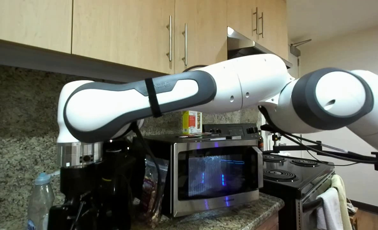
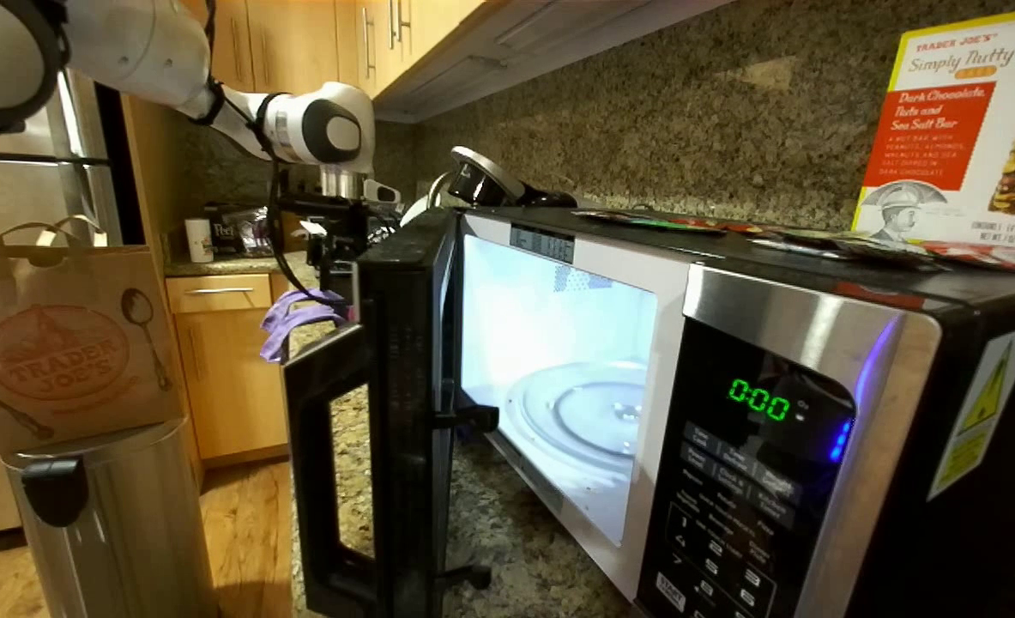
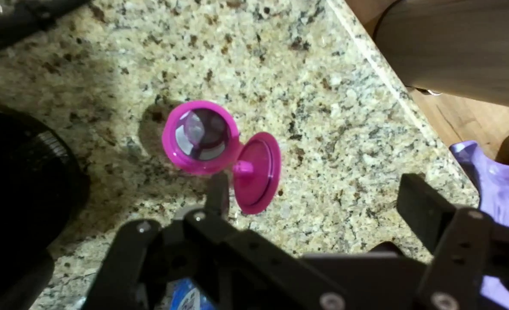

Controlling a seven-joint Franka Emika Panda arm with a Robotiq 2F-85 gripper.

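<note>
The jaws stand wide apart over the counter [image 3: 314,99]; from the middle of their gap in the wrist view, the pink-rimmed container [image 3: 202,137] stands at ten o'clock, its open lid [image 3: 258,174] toward the container's four o'clock, purple cloth [image 3: 493,185] at three and a black rounded object [image 3: 22,181] at nine

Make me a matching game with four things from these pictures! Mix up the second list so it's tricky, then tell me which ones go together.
Things:
1. Pink container
2. Microwave
3. Paper bag
4. Claw

Clues:
A. Door swung open, light inside
B. Spread wide, gripping nothing
C. On the speckled counter, with its lid flipped open
D. Brown, with a spoon picture on it

Right pairs: 1-C, 2-A, 3-D, 4-B
</note>
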